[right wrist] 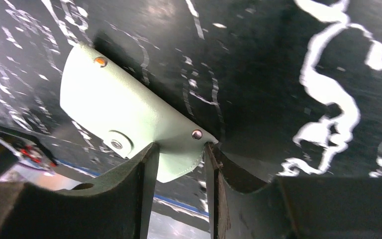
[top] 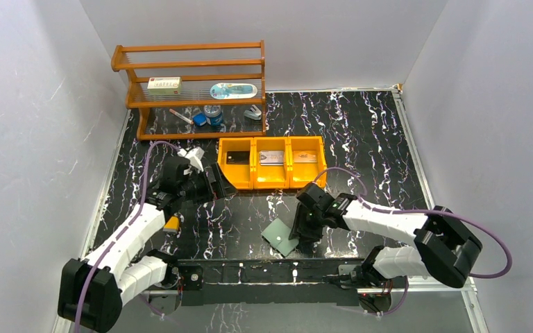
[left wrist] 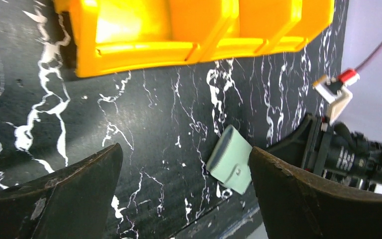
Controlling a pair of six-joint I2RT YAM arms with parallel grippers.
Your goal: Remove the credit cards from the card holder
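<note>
with right claw [right wrist: 179,149] pinching edge of green holder [right wrist: 124,109] on table [top: 361,139], left claw [left wrist: 186,149] spread wide beside orange tray [top: 271,182] holding three cards [top: 272,158].

Red print on white box [top: 164,84] on wooden shelf [top: 194,64] too small to read; no other text legible

Left hand [left wrist: 183,154] wide, right hand [right wrist: 180,149] tight.
</note>
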